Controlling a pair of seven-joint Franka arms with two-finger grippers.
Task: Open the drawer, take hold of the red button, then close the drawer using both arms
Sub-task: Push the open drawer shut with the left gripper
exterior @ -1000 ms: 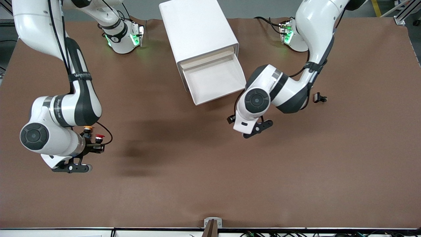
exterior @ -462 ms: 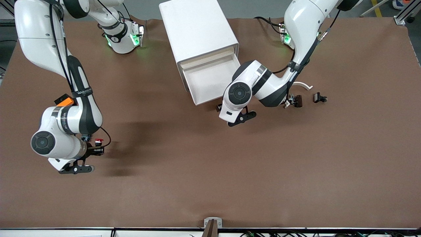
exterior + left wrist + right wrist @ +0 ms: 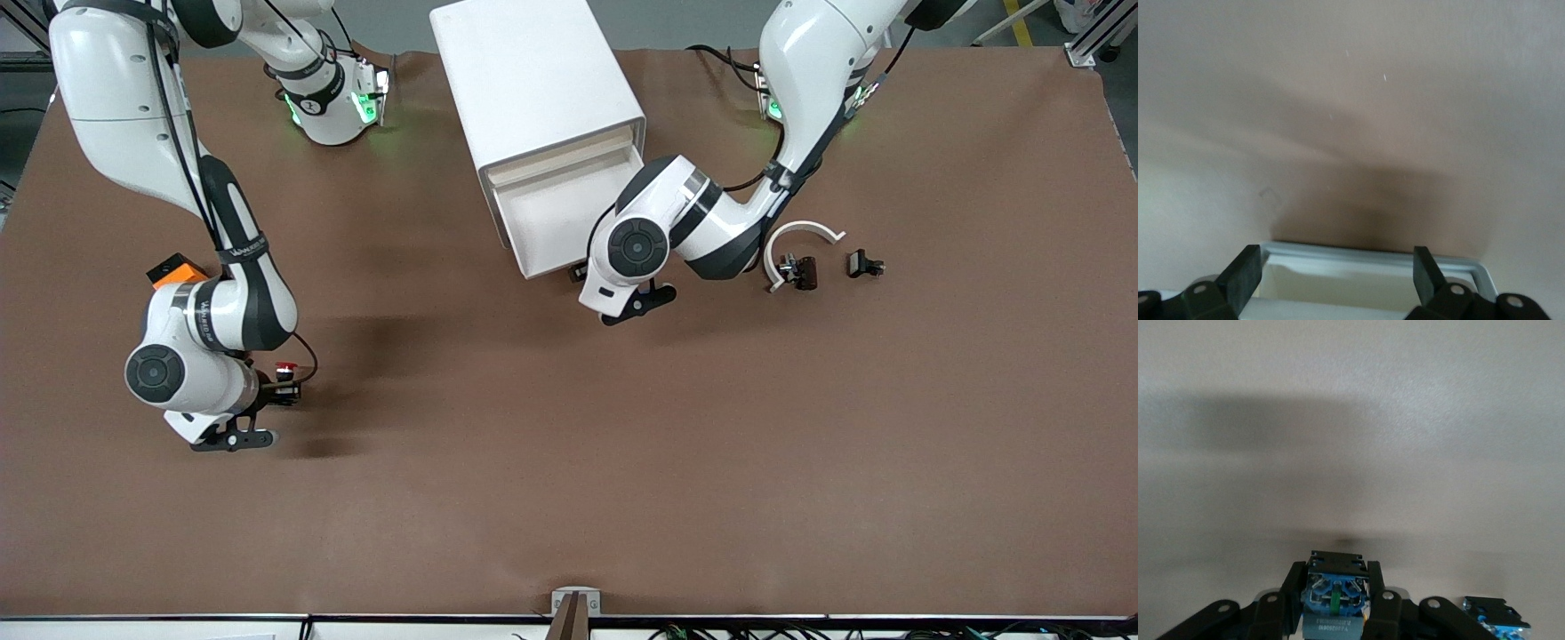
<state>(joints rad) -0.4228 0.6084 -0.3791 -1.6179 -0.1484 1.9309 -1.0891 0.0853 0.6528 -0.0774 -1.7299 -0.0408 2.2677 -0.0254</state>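
Observation:
The white cabinet (image 3: 533,80) stands at the table's back middle with its top drawer (image 3: 569,213) pulled open and nothing showing inside. My left gripper (image 3: 580,272) is at the drawer's sloped front lip. In the left wrist view the left gripper (image 3: 1335,273) is open, with the lip (image 3: 1371,257) between its fingers (image 3: 1245,273). My right gripper (image 3: 281,389) is shut on the red-capped button (image 3: 285,367) and holds it above the table near the right arm's end. In the right wrist view the right gripper (image 3: 1335,577) clamps the button's blue base (image 3: 1335,597).
An orange cube (image 3: 173,269) lies beside the right arm's forearm. A second blue-based part (image 3: 1495,617) shows beside the held button. A white curved piece (image 3: 805,233) and two small dark parts (image 3: 797,269) (image 3: 864,264) lie toward the left arm's end.
My left gripper has moved over to the drawer's front lip, uncovering the white curved piece. My right arm has shifted with the red button, uncovering the orange cube and covering the yellow-orange button.

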